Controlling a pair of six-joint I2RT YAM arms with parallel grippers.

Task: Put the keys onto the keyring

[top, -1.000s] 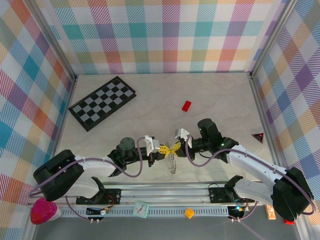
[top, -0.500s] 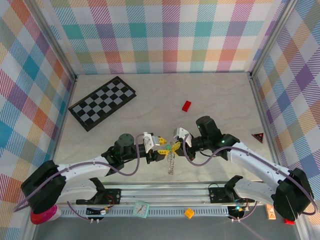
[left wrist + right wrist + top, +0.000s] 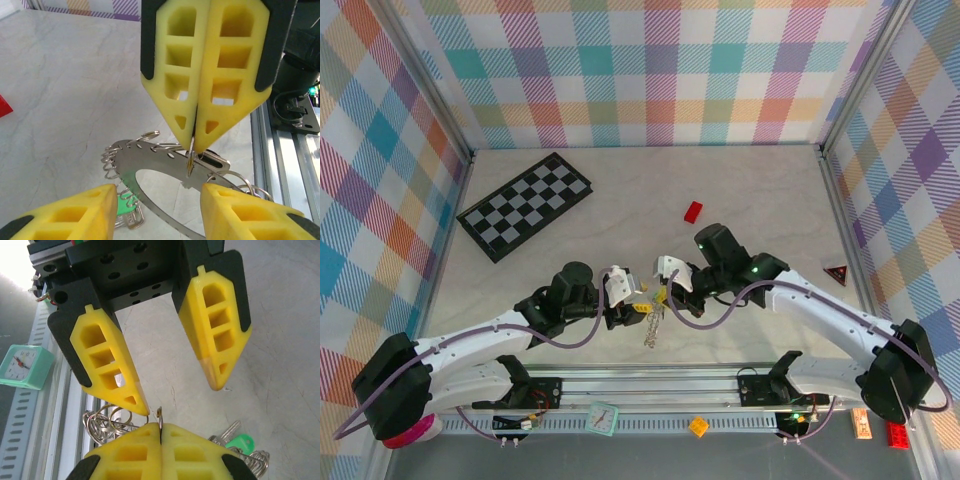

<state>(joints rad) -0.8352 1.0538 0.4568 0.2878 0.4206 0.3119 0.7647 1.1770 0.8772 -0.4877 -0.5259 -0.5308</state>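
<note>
The keyring (image 3: 150, 167) is a flat silvery band hung with several small wire loops, held above the table. My right gripper (image 3: 161, 429) is shut, pinching one thin loop of the keyring (image 3: 102, 422) at its fingertips; in the left wrist view the right gripper (image 3: 194, 145) comes down from above. My left gripper (image 3: 157, 200) is open, a finger on each side of the band, touching nothing. A pale green-headed key (image 3: 240, 443) hangs among the loops, its green head (image 3: 119, 204) behind the band. From above, the keyring (image 3: 652, 326) dangles between the left gripper (image 3: 638, 300) and the right gripper (image 3: 663, 287).
A black-and-grey chequerboard (image 3: 525, 205) lies at the back left and a small red block (image 3: 693, 211) behind the right arm. A red triangular piece (image 3: 836, 273) sits by the right wall. The metal rail (image 3: 650, 385) runs along the near edge, with a small clock (image 3: 603, 418) below it.
My left gripper has opened and let go of the keyring. Both grippers have stayed nearly in place, the keyring still hanging from the right one.
</note>
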